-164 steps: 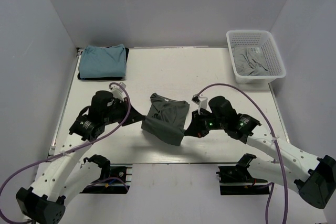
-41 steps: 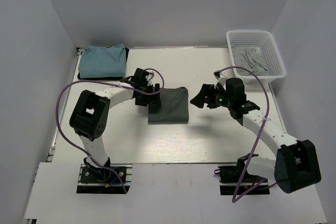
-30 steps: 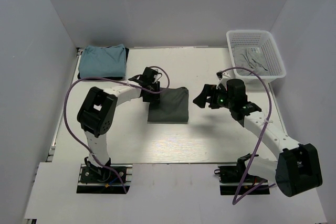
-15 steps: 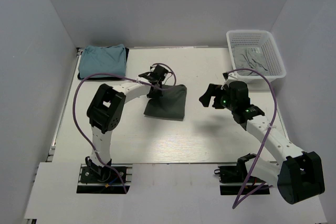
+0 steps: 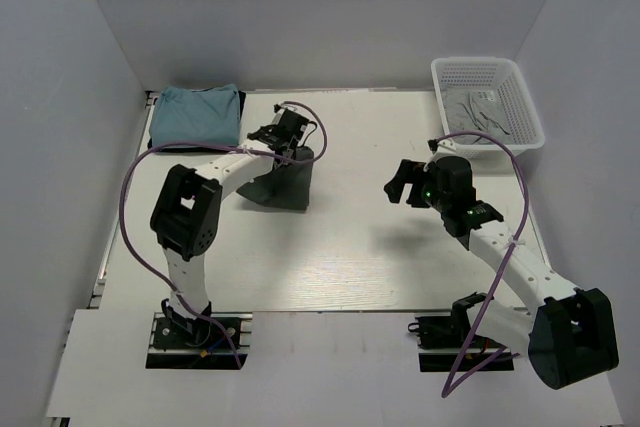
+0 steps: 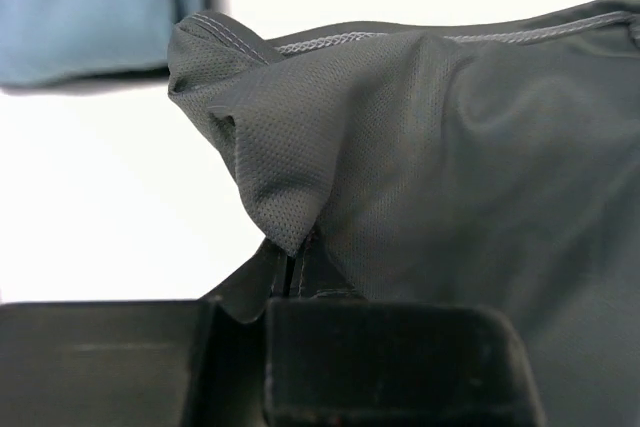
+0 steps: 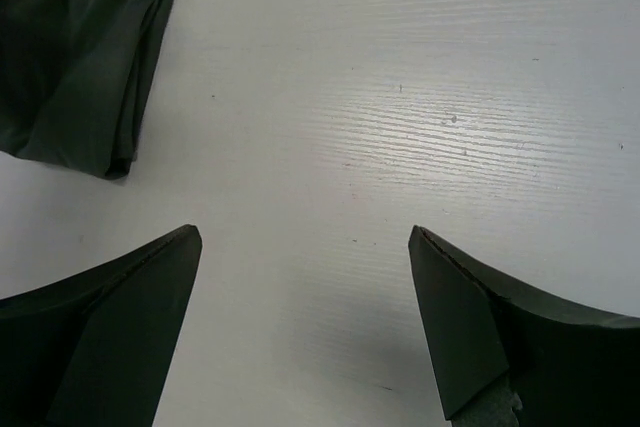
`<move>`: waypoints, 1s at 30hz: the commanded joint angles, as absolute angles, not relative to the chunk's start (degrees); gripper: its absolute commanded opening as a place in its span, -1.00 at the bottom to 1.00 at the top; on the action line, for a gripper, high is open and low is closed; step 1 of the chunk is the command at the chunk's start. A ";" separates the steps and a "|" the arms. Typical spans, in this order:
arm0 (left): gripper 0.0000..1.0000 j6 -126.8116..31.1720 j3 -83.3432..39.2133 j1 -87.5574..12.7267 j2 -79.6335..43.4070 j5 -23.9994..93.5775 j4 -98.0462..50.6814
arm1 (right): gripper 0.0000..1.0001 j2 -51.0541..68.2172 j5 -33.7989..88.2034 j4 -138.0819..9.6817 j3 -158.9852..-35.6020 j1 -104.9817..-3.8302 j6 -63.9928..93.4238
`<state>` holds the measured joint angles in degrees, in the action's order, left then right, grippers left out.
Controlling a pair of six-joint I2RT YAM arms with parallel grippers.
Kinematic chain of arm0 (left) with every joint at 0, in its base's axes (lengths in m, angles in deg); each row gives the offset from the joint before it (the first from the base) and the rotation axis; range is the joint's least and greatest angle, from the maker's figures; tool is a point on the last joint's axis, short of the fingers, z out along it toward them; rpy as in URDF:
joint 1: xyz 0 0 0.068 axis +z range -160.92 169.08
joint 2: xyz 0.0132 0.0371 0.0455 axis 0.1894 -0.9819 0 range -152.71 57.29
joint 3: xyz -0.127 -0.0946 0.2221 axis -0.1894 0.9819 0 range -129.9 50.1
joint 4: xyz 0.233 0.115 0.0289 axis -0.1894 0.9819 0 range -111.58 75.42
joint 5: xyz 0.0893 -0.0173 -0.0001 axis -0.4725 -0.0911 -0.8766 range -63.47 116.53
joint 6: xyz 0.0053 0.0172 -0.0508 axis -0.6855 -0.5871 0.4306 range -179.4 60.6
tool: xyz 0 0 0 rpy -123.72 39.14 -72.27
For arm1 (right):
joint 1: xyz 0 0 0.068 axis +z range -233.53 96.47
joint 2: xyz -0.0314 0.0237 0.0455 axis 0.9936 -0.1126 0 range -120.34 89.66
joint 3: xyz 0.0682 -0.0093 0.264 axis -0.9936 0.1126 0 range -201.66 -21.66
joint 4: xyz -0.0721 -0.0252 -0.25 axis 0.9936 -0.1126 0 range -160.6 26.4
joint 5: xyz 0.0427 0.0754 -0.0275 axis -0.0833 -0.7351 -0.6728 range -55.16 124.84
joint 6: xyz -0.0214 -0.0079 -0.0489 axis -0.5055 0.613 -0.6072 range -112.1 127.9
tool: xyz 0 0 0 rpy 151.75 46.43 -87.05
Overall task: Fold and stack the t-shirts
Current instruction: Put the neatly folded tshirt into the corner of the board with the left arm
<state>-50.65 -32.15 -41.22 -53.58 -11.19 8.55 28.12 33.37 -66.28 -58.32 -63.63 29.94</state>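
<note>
Top view, left to right.

Far-left corner of tabletop (image 5: pixel 340 247): teal-blue t-shirt (image 5: pixel 195 117), folded to a neat rectangle, lying flat. A thin dark strip shows along its right and near edges; whether that is another garment underneath cannot be told from this height. The same shirt shows in the upper left of the left wrist view (image 6: pixel 90 7), blurred.

Left of centre, nearer the far edge than the near edge: dark grey-green t-shirt (image 5: pixel 275 187), folded, well apart from the teal-blue one. Left arm reaches across to it. Left gripper (image 5: pixel 290 154) sits at the shirt's far edge, clenched on the cloth. Left wrist view confirms this: the jaws are pressed together with a pinch of the dark fabric (image 6: pixel 450 177) between them at the gripper (image 6: pixel 290 282). A stitched hem runs along the top, and one corner is bunched into a soft peak at upper left.

Right of centre: right gripper (image 5: pixel 400 179) hangs above bare tabletop, jaws spread wide and holding nothing. In the right wrist view the gripper (image 7: pixel 302 237) frames white tabletop, and a corner of the dark shirt (image 7: pixel 80 57) shows at upper left, apart from both jaws.

Far-right corner: white mesh basket (image 5: pixel 520 97) holding crumpled pale grey t-shirts (image 5: pixel 480 112).
</note>
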 commanded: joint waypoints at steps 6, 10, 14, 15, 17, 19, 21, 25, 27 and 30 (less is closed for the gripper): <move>-1.00 -62.64 -36.56 -37.20 -48.79 -17.24 -0.30 | 0.81 27.97 36.69 -61.50 -58.57 -63.93 30.05; -1.00 -66.42 -38.75 -35.00 -48.26 -15.66 -2.86 | 0.81 27.00 37.22 -60.79 -58.84 -63.93 29.70; -1.00 -67.92 -40.25 -33.59 -47.74 -14.17 -4.43 | 0.81 24.72 36.78 -60.62 -59.89 -63.93 29.26; -1.00 -69.32 -41.03 -32.98 -47.74 -13.64 -4.44 | 0.81 24.19 36.60 -60.53 -60.33 -63.76 29.26; -1.00 -70.47 -43.14 -32.37 -48.52 -13.64 -4.44 | 0.81 22.78 36.69 -60.70 -60.77 -63.84 29.26; -1.00 -71.18 -46.20 -32.36 -49.92 -13.64 -3.66 | 0.81 21.73 36.34 -60.88 -61.39 -64.02 29.08; -1.00 -72.40 -47.54 -31.75 -50.54 -13.64 -3.12 | 0.81 21.28 36.34 -60.88 -62.00 -63.93 29.26; -1.00 -73.63 -49.92 -29.82 -51.08 -11.80 -3.64 | 0.81 19.97 36.07 -60.88 -62.79 -63.93 28.82; -1.00 -75.30 -51.49 -29.20 -51.78 -11.79 -4.43 | 0.81 19.35 35.81 -61.06 -63.49 -63.76 28.91; -1.00 -75.83 -53.60 -27.80 -53.35 -10.39 -4.01 | 0.81 18.56 35.72 -61.67 -64.37 -63.76 28.64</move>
